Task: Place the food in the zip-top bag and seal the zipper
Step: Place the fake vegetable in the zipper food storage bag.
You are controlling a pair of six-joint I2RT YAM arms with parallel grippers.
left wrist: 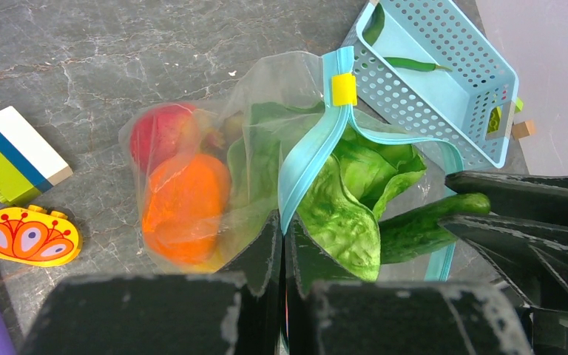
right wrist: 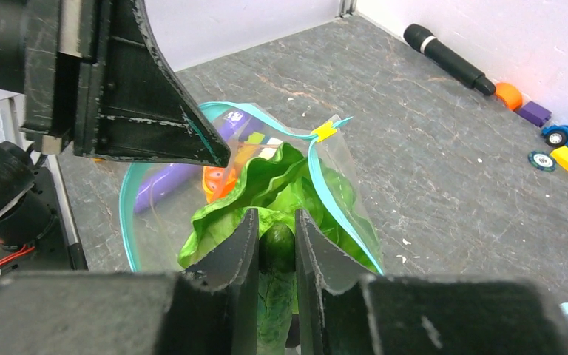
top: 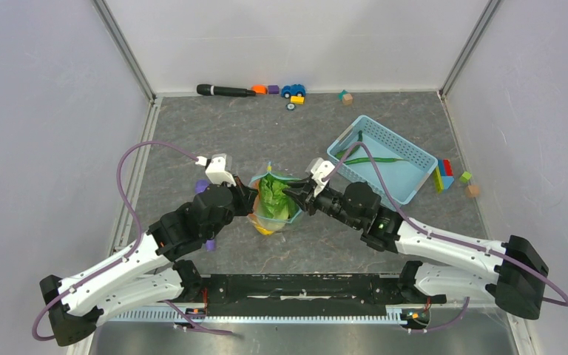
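Note:
The clear zip-top bag lies at mid-table between both arms, its mouth held open. Inside it are an orange, a red round fruit and green lettuce that sticks out of the mouth. My left gripper is shut on the teal zipper edge, below the yellow slider. From the right, my right gripper is shut on a dark green cucumber, whose tip rests against the lettuce at the bag's mouth.
A light-blue basket with long green pods stands at the right rear. Coloured blocks lie beside it. A black stick and a toy car sit by the back wall. A striped block and a butterfly toy lie left of the bag.

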